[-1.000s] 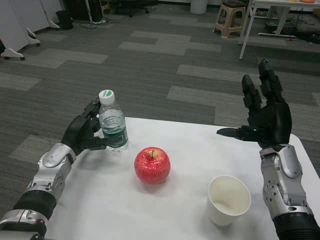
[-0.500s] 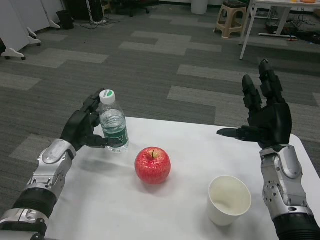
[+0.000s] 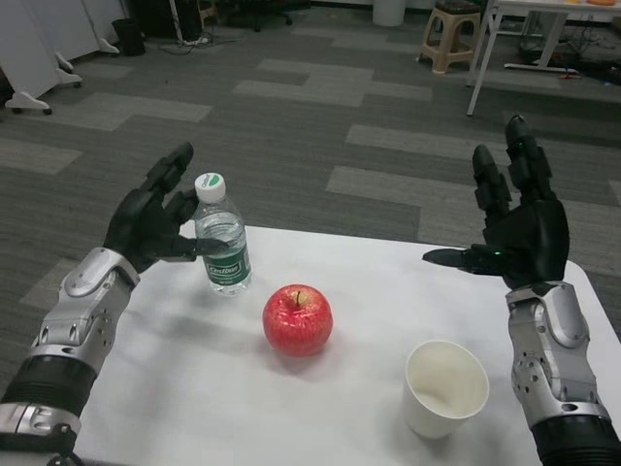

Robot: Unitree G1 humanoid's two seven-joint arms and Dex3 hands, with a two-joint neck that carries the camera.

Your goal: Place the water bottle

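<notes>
bottle: water bottle (image 3: 222,241), small, clear plastic, ribbed sides
cap: white screw cap with a green mark on top, closed
label: green band around the lower half, with white print too small to read
contents: clear all the way through; water level cannot be told
pose: upright, base flat on the white tabletop (image 3: 194,388)
place: far left part of the tabletop, close to the far edge
contact: left hand (image 3: 150,218) just beside it on its left, fingers spread; one fingertip reaches the bottle's side at mid-height, and whether it touches cannot be told
</notes>
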